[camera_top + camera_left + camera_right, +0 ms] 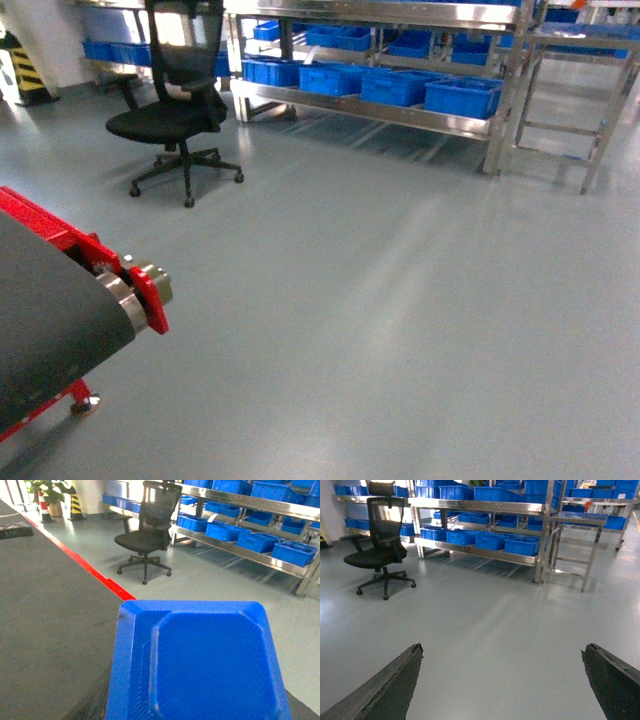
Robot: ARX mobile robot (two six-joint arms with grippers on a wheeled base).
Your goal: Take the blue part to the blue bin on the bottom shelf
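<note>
The blue part (200,665) fills the lower half of the left wrist view, a blue block with a recessed face, close to the camera above the dark belt. My left gripper (196,714) is shut on it; dark fingers show at its left and right edges. My right gripper (502,652) is open over bare floor, nothing between its fingers. Far off, several blue bins (463,97) stand in a row on the bottom shelf (360,108) of a steel rack. Neither gripper appears in the head view.
A dark conveyor belt (45,320) with a red frame (150,295) is at my left. A black office chair (170,115) stands on the grey floor before the rack. A steel trolley frame (585,100) is at the right.
</note>
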